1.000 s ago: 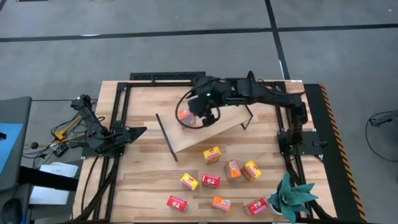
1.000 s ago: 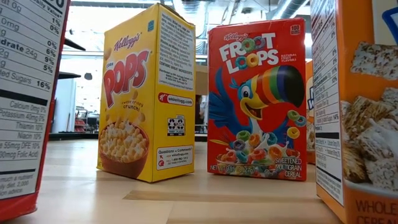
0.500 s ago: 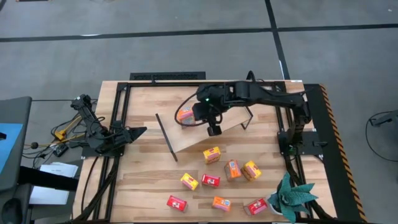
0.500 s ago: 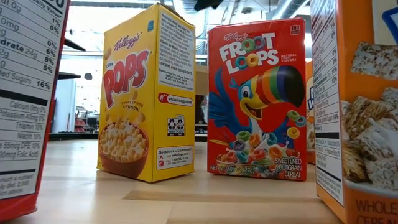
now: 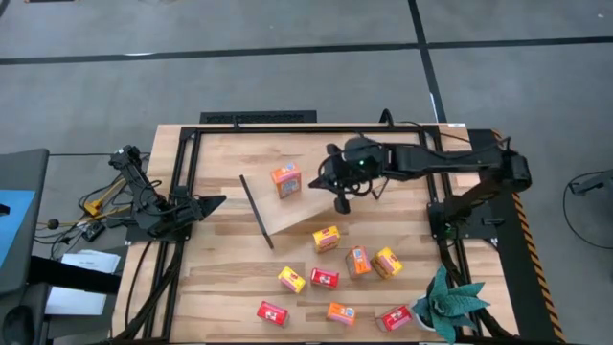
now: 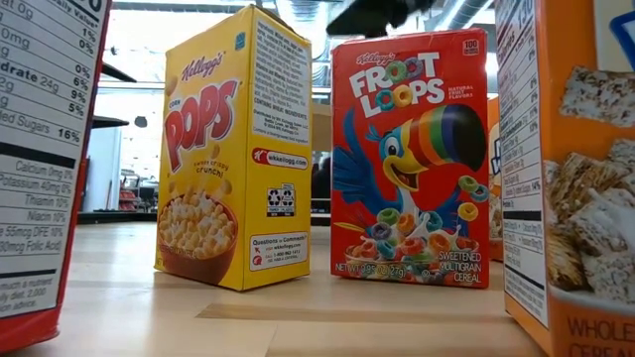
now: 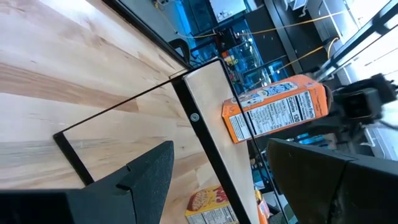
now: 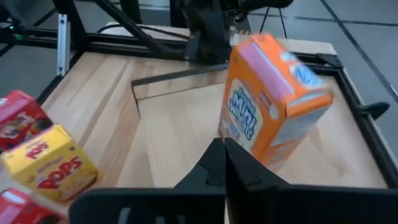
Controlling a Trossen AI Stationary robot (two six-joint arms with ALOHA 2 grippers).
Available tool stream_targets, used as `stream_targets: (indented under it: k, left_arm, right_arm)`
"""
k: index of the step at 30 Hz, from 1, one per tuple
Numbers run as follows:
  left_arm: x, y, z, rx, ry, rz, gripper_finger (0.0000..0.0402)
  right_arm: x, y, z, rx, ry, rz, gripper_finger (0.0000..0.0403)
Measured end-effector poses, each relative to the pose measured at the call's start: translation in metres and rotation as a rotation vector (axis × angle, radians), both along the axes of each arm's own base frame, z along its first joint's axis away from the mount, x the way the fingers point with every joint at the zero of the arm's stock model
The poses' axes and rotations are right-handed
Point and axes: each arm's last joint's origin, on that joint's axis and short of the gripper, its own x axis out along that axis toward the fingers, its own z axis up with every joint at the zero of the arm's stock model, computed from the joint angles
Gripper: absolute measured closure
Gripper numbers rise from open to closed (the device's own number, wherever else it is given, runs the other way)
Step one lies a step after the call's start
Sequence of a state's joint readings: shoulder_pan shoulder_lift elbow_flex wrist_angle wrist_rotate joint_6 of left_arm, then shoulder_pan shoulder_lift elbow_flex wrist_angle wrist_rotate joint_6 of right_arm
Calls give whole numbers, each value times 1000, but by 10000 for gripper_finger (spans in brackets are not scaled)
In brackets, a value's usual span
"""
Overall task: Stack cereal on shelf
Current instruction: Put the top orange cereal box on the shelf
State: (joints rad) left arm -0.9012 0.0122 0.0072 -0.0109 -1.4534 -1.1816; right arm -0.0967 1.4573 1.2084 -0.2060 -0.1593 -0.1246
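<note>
One orange cereal box (image 5: 285, 179) (image 8: 273, 106) (image 7: 277, 109) stands on the shelf (image 5: 297, 209), a light-wood board with black rod frames at both ends, and no gripper touches it. My right gripper (image 5: 341, 203) (image 8: 224, 163) hangs shut over the board, just to the right of that box. Several more cereal boxes (image 5: 326, 239) stand and lie on the table near the front. My left gripper (image 5: 213, 202) (image 7: 217, 186) waits open at the table's left, pointing at the shelf.
A yellow box (image 6: 233, 149) and a red box (image 6: 409, 159) stand close before the low camera. A green plant (image 5: 445, 302) sits at the near right corner. Black rails (image 5: 259, 127) frame the tabletop. Bare wood (image 5: 220, 278) lies left of the loose boxes.
My right gripper has let go of the orange box, shut its fingers and drawn away from it toward the table's right edge. The box stays standing on the shelf board where it was set.
</note>
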Motion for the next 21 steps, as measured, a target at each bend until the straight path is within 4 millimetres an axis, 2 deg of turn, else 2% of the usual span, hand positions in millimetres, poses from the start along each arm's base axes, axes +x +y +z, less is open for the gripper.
stream_targets:
  k: [12, 18, 21]
  left_arm:
    - [0, 0, 0, -8, -5, 9, 152]
    - [0, 0, 0, -8, -5, 11, 152]
    - [0, 0, 0, -8, -5, 13, 152]
  right_arm:
    - [37, -15, -55, 53, 60, 26, 398]
    - [44, -29, -66, 58, 56, -6, 390]
    - [44, -31, -63, 53, 32, -6, 395]
